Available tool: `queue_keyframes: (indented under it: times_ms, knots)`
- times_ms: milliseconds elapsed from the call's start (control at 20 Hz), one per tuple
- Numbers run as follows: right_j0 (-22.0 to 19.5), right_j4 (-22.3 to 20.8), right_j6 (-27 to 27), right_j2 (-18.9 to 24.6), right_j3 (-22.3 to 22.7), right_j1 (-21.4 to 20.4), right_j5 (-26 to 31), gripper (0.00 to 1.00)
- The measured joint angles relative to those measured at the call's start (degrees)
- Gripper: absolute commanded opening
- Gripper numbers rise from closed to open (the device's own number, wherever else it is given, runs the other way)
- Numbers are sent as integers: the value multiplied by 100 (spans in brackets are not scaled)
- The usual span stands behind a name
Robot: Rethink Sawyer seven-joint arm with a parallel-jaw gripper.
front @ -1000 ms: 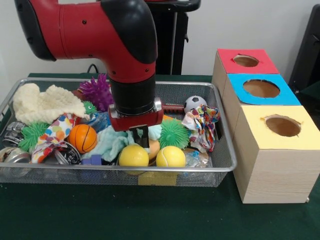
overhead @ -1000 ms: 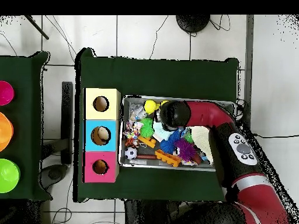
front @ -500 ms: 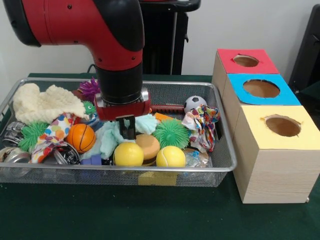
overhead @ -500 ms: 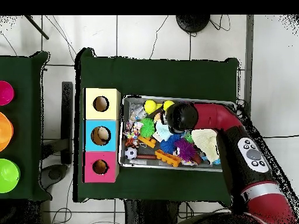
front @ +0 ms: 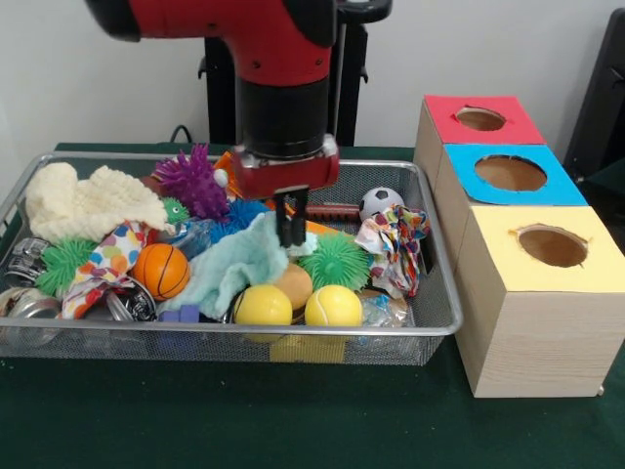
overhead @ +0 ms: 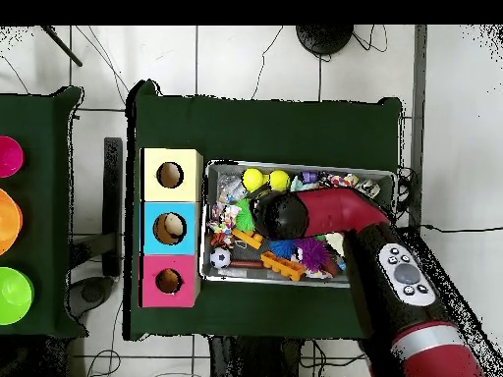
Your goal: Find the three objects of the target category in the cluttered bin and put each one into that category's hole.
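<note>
Wire mesh bin [front: 430,327] on green surface [front: 244,420], contents jumbled. Hand [front: 291,227] hangs over the bin's middle, its dark fingers pressed together on the raised corner of a pale teal cloth [front: 229,269] — the cloth drapes down and left from the pinch. Front row, against the near wall: 2 yellow balls [front: 262,306] [front: 333,306] side by side, with a tan-orange round piece [front: 295,283] just behind and between them. Left of these, an orange basketball toy [front: 161,270] beside a polka-dot cloth [front: 103,262]. Further items: cream knitted cloth [front: 83,200] in the far left corner; purple spiky ball [front: 191,181] right of it; green spiky ball [front: 340,260] right of the hand; small soccer ball [front: 380,202] near the far right; patterned cloth [front: 395,244] at the right wall. Beside the bin — 3 wooden boxes with round holes, topped red [front: 480,118], blue [front: 510,173] and yellow [front: 552,246], in a row.
</note>
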Motion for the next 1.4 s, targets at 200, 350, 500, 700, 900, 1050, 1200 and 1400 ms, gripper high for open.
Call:
queue_keyframes:
  times_ms: [200,350,500,700,900,1050,1200,1400]
  knots:
    - [395,20,8,-103,420,-194,-369,0]
    - [660,72,34,-161,652,-281,-518,0]
    - [893,148,47,-209,864,-374,-580,0]
    - [1126,333,47,-252,1163,-556,-578,0]
    - [1172,573,47,-293,1360,-776,-578,0]
    - [1155,733,47,-323,1424,-970,-546,0]
    - [1134,880,47,-345,1448,-1183,-377,0]
    - [1101,1092,47,-374,1443,-1544,153,0]
